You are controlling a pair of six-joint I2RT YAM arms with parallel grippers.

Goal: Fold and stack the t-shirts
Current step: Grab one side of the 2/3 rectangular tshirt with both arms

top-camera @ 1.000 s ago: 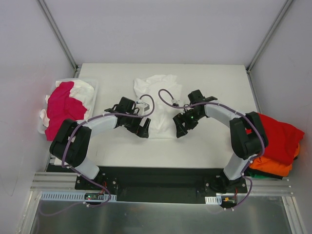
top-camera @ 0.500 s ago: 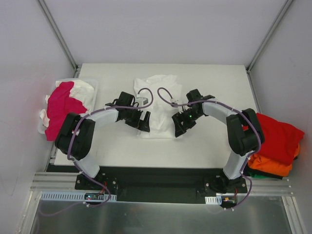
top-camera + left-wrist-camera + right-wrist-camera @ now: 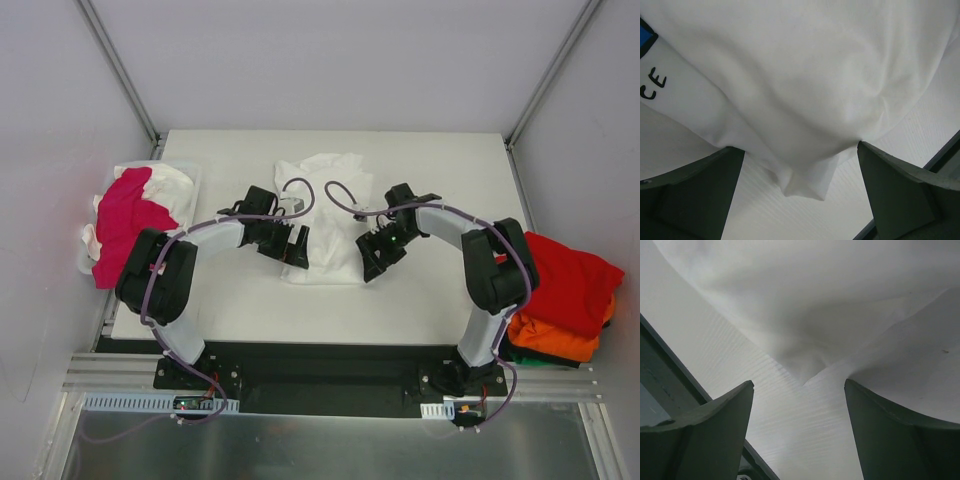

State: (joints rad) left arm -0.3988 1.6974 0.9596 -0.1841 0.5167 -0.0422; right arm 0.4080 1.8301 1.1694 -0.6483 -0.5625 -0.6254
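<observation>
White t-shirt, black lettering showing, lay mid-table between the arms. Left gripper and right gripper stood spread, grasping nothing, each straddling a near hem corner. I judged it best to lower both until the cloth sat deep, then pinch together.

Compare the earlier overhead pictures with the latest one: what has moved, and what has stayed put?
The left hand slid onto the near left corner of the white t-shirt; the right hand barely shifted by the near right corner. Both are open, gripping nothing. The t-shirt, pink pile and red-orange stack stayed put.
</observation>
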